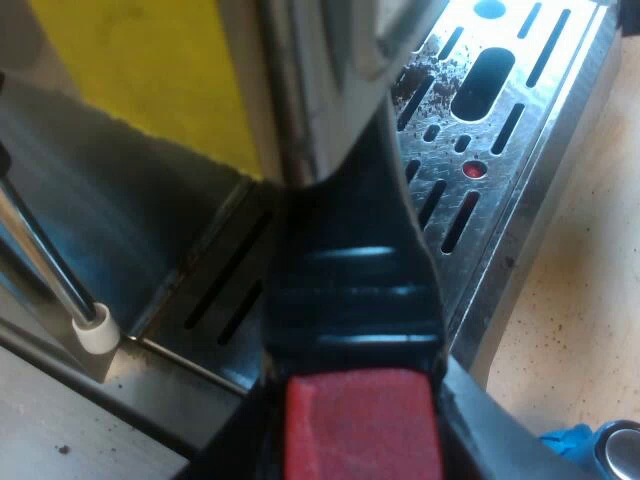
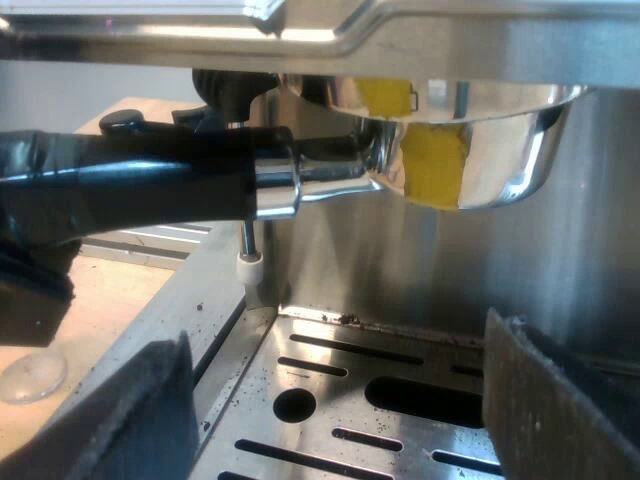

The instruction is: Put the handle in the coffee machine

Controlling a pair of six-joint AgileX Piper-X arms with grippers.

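Left end effector [image 1: 362, 440]: fingers closed against either side of the handle [image 1: 350, 280] (dark, ribbed) at its red end [image 1: 362, 420]. The handle runs away to the metal holder [image 2: 450, 150], whose bowl is pressed up under the espresso machine's [image 2: 450, 40] front. Right end effector [image 2: 340, 400]: fingers spread wide, holding nothing, low over the drip tray [image 2: 250, 400], beneath the holder. Steam wand [image 2: 247, 245] hangs beside the handle. Worktop [image 1: 580, 300] lies beyond the tray.

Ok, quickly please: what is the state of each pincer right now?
Left pincer: closed on the handle, at its red end.
Right pincer: open, holding nothing, over the drip tray.
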